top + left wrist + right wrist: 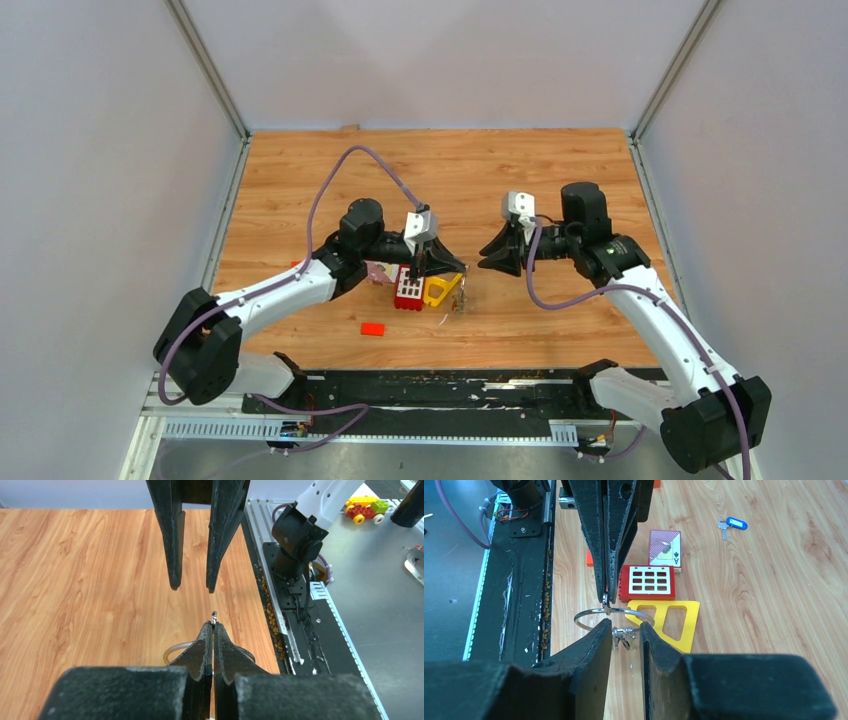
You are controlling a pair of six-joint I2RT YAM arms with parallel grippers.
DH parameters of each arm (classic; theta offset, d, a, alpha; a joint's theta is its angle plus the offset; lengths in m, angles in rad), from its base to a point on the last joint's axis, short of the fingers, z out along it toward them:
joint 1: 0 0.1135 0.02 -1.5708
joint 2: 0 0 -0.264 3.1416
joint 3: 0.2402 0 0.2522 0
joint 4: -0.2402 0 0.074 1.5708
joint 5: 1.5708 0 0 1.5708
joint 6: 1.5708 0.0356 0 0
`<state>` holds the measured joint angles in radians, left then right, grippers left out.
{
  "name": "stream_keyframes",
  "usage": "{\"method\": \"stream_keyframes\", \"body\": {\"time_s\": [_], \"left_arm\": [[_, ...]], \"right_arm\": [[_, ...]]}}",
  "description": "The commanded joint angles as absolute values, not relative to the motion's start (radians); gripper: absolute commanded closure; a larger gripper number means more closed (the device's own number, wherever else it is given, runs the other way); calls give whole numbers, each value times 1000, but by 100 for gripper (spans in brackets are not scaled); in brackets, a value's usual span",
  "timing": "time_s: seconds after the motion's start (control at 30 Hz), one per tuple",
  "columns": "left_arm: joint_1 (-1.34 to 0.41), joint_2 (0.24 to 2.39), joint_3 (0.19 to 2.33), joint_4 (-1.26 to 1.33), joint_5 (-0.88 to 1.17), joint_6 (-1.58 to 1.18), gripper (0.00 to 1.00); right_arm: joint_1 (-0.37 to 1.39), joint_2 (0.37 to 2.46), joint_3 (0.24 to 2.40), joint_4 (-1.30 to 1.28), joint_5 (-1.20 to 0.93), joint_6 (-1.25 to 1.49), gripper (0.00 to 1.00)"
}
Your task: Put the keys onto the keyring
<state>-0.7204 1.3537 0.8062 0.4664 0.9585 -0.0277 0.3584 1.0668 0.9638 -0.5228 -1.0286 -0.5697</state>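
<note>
The keyring (591, 612), a thin silver wire ring, hangs pinched at its top by my left gripper (606, 597), which is shut on it. It also shows in the left wrist view (175, 650) and the top view (458, 298). A small silver cluster (624, 636) hangs on the ring beyond the fingertips of my right gripper (625, 630), which is partly open and empty. A key with a blue head (733, 524) lies on the wood far from both grippers. No other keys show.
A yellow triangular frame (676, 625), a red gridded block (647, 582) and a playing card (665, 547) lie under and behind the ring. A small red block (373, 328) lies nearer the arm bases. The black base rail (430, 385) runs along the near edge.
</note>
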Motion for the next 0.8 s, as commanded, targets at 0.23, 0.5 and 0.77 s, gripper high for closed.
{"method": "stream_keyframes", "body": {"time_s": [0.23,0.5,0.77], "left_arm": [[-674,1224,842,332,920,90,100],[-631,1113,879,123,920,195,100],[-612,1040,948,-203,947,394,100]], "right_arm": [[348,1075,1053,-470,-964,-540,66],[355,1270,1183,-312,-760,-444,64],[440,1649,1475,-333,-632,-471,64]]}}
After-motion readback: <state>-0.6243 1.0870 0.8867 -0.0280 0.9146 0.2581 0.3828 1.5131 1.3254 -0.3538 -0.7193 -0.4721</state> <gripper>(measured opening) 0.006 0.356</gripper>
